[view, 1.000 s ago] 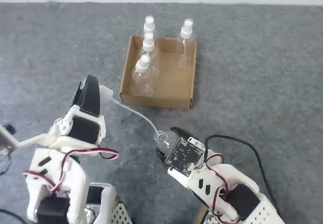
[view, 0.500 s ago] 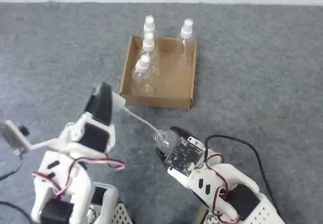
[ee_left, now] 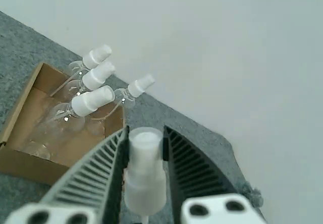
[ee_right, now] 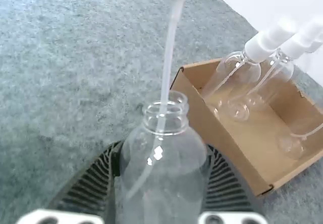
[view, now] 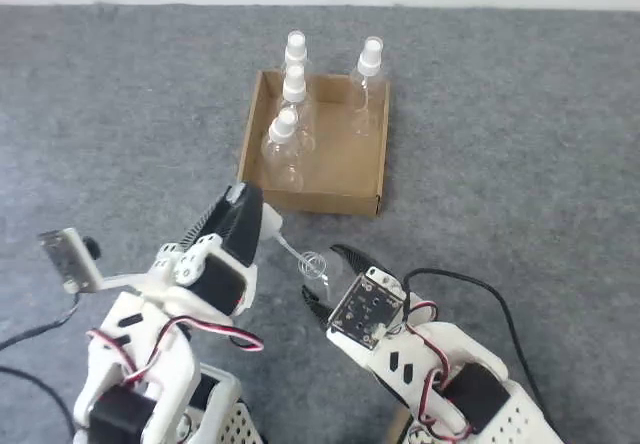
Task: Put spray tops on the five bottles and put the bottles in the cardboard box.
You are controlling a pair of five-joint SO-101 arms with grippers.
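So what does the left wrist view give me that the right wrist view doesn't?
Left wrist view: the white head of the spray top, pinched in the left end effector.
Right wrist view: the open bottle gripped by the right end effector, with the dip tube running down into its neck.
Both: the cardboard box with capped bottles in it, on grey carpet.

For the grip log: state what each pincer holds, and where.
Left pincer: spray top, by its head. Right pincer: open bottle, by its body.
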